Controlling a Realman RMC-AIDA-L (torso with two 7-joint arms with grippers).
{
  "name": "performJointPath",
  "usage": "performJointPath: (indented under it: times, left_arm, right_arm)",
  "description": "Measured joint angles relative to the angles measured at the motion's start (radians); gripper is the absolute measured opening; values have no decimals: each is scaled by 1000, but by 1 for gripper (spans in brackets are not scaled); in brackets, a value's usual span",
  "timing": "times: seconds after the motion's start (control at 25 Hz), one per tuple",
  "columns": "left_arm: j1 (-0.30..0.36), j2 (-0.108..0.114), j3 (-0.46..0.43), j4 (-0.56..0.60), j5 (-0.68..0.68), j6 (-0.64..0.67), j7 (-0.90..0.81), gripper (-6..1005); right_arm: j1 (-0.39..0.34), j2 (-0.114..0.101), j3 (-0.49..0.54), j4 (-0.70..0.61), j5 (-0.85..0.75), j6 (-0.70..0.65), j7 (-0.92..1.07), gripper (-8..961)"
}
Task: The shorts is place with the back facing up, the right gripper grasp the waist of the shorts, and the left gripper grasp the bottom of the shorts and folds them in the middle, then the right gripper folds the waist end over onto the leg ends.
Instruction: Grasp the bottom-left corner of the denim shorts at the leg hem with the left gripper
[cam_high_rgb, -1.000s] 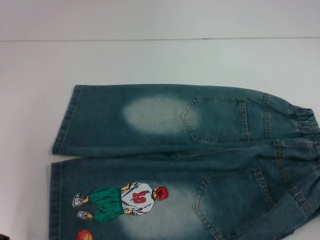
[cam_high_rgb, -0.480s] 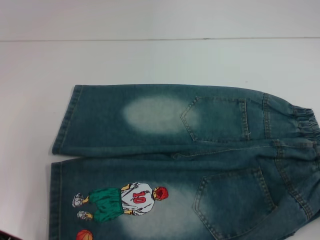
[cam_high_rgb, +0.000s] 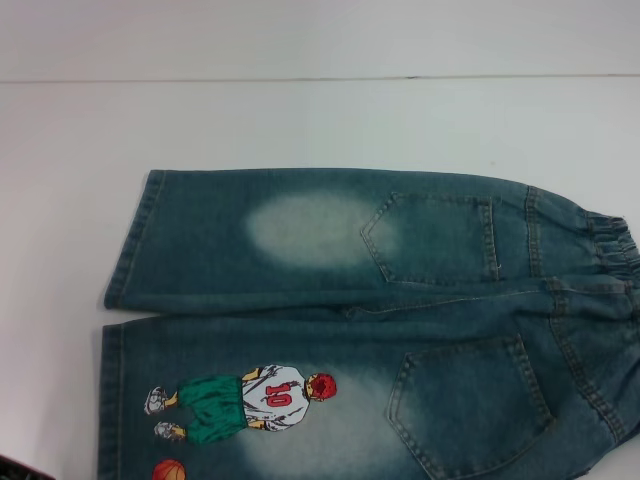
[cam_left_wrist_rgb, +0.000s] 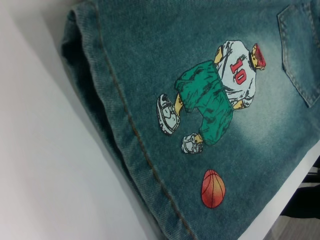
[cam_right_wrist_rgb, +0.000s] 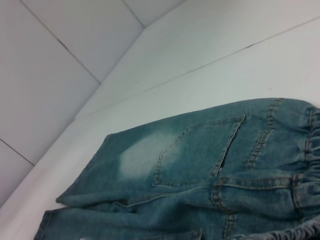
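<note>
The shorts (cam_high_rgb: 370, 320) lie flat on the white bench (cam_high_rgb: 300, 120) with the back side up. In the head view the legs point to the robot's left and the waist (cam_high_rgb: 615, 260) is at the right, where the gathered elastic band reaches the edge of the picture. The two legs lie side by side, one farther from the robot and one nearer, with a thin gap of bench between them at the hem side. The leg hems (cam_high_rgb: 130, 240) are straight and single-stitched.

The far leg has a pale faded patch (cam_high_rgb: 305, 228), and just beside it, toward the waist, a back pocket (cam_high_rgb: 435, 240). The near leg has the second pocket (cam_high_rgb: 470, 405) and a cartoon print (cam_high_rgb: 245, 400) of a player with the number 10 on a white shirt and green trousers. An orange ball (cam_high_rgb: 168, 470) is printed near his feet, close to the hem.

The left wrist view looks closely at the near leg: the print (cam_left_wrist_rgb: 215, 95), the ball (cam_left_wrist_rgb: 213, 188), and the stitched hem (cam_left_wrist_rgb: 125, 125) lying on the bench, with the leg opening a little parted at the edge. The right wrist view shows the far leg with its pocket (cam_right_wrist_rgb: 200, 150) and the ruffled waist (cam_right_wrist_rgb: 310, 165) at the edge of the picture.

No claw is seen in any view, so I cannot tell whether the left or the right claw is open or closed. A small dark shape (cam_high_rgb: 18, 468) sits at the lower left corner of the head view; what it is I cannot tell.
</note>
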Motion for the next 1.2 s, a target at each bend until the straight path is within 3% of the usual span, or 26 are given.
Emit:
performJointPath:
  times: [1.2]
  left_arm:
    - [8, -1, 19, -3, 0, 3, 1, 751]
  right_arm:
    - [-1, 0, -2, 0, 4, -5, 0, 71]
